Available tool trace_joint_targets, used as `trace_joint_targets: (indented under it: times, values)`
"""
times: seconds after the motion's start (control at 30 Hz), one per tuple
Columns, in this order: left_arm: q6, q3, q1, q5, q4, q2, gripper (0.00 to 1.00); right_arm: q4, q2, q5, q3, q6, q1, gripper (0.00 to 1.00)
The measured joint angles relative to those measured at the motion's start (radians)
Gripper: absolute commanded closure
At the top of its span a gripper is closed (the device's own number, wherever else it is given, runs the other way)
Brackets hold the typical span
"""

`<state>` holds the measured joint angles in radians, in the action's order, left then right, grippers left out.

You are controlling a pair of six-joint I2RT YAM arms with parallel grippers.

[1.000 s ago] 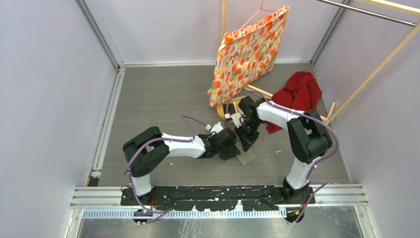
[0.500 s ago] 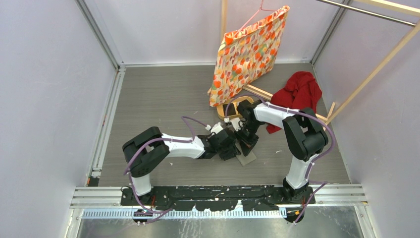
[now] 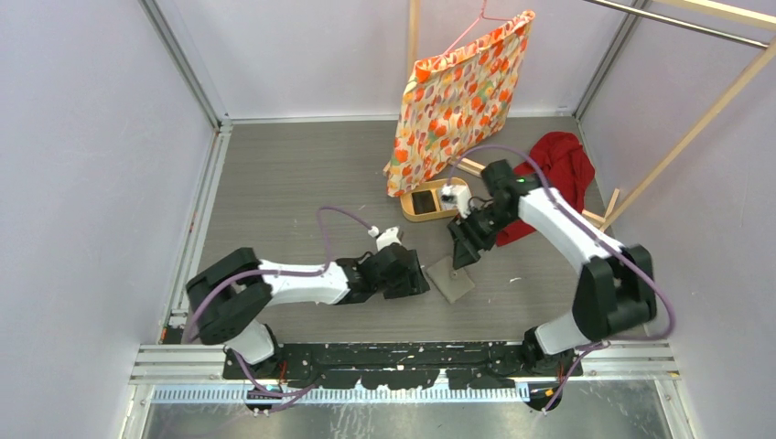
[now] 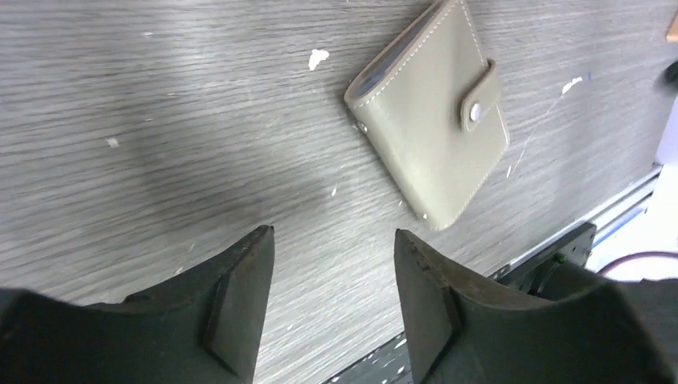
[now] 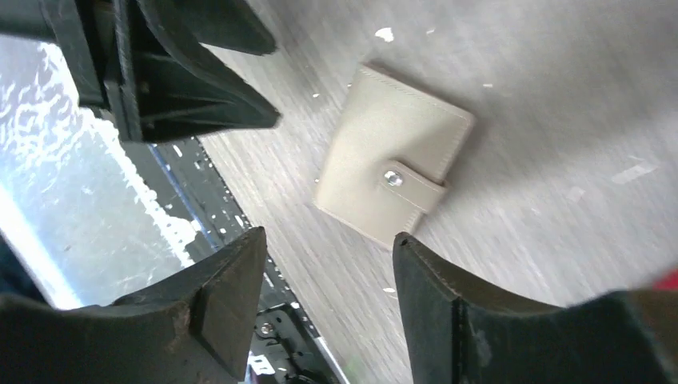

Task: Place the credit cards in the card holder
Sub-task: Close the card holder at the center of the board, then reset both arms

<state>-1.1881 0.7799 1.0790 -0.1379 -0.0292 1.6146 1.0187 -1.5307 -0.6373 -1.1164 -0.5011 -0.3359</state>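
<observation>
The card holder (image 3: 452, 279) lies shut on the table, grey-olive, its snap tab fastened; it also shows in the left wrist view (image 4: 432, 112) and the right wrist view (image 5: 392, 156). My left gripper (image 3: 419, 274) (image 4: 332, 240) hangs just left of it, open and empty. Behind the holder and slightly above it, my right gripper (image 3: 463, 254) (image 5: 328, 240) is open and empty too. A dark flat card (image 3: 423, 200) rests in the tan wooden tray (image 3: 412, 215). No other credit cards show.
A patterned orange cloth (image 3: 458, 96) hangs on a hanger behind the tray. A red garment (image 3: 554, 169) lies at the back right beside wooden rods (image 3: 682, 142). The metal rail (image 3: 403, 361) runs along the near table edge.
Both grippers have opened and drawn away from the card holder: the left one back to the left, the right one up and away to the back right. The holder lies shut on the table.
</observation>
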Motion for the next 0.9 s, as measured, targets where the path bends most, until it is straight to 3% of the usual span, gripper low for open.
trace_joint_targets:
  times: [0.1,0.17,0.2,0.3,0.43,0.67,0.9]
  values:
    - [0.119,-0.048,-0.003,0.013,0.015,-0.113,0.40,-0.009,0.142,-0.001,0.009,-0.016,0.089,0.21]
    - [0.197,-0.047,-0.010,0.035,0.032,-0.177,0.38,-0.030,0.231,0.010,0.027,-0.014,0.153,0.04]
    - [0.237,-0.042,-0.014,0.047,0.046,-0.212,0.33,-0.042,0.271,0.018,0.038,-0.011,0.182,0.01]
    - [0.387,0.034,-0.027,0.072,0.166,-0.322,0.14,-0.086,0.415,0.058,0.076,0.006,0.294,0.00]
    - [0.536,0.160,-0.072,0.117,0.282,-0.448,0.01,-0.109,0.549,0.100,0.066,0.040,0.431,0.00]
    - [0.663,0.299,-0.225,0.157,0.417,-0.689,0.00,-0.116,0.612,0.238,-0.096,0.256,0.476,0.00]
    - [0.739,0.491,-0.240,0.117,0.589,-0.762,0.00,-0.087,0.620,0.184,-0.312,0.407,0.478,0.00]
